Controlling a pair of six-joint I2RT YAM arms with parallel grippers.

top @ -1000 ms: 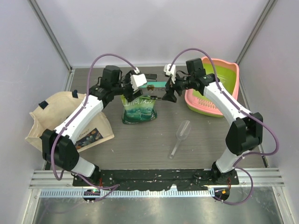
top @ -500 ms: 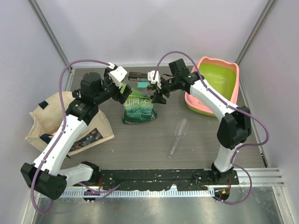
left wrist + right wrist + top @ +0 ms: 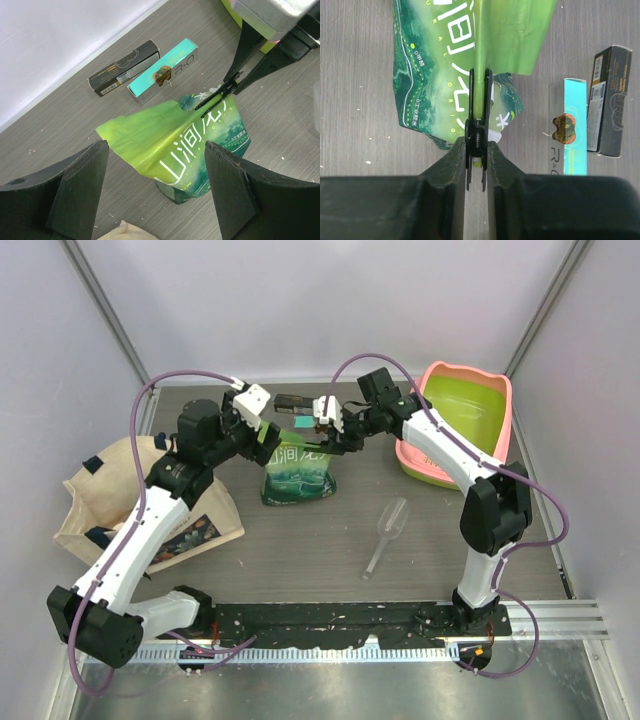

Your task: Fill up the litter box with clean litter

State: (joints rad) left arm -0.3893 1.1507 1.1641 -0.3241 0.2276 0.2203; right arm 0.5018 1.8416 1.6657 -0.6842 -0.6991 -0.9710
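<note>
Top external view has the litter box [image 3: 455,368] at the far right of the table [image 3: 300,550], its green basin facing up, well apart from the bag [image 3: 297,475] that stands upright near the middle. Just far of the bag lie a teal box [image 3: 162,70] and a black box [image 3: 125,67], side by side and touching. A clear scoop [image 3: 385,530] lies near-right of the bag, and a tote [image 3: 120,490] sits at the left edge.

Right wrist view shows the right gripper [image 3: 476,150] clenched on a black clip [image 3: 476,125], and the clip bites the bag's folded top edge. That arm reaches in from the right, passing over the left edge of the litter box.

Left wrist view shows the left gripper [image 3: 156,150] released, fingers spread wide, hovering over the bag's left side and touching nothing. The bag's pale green top flap lies beneath it, with the clip at the flap's right corner
</note>
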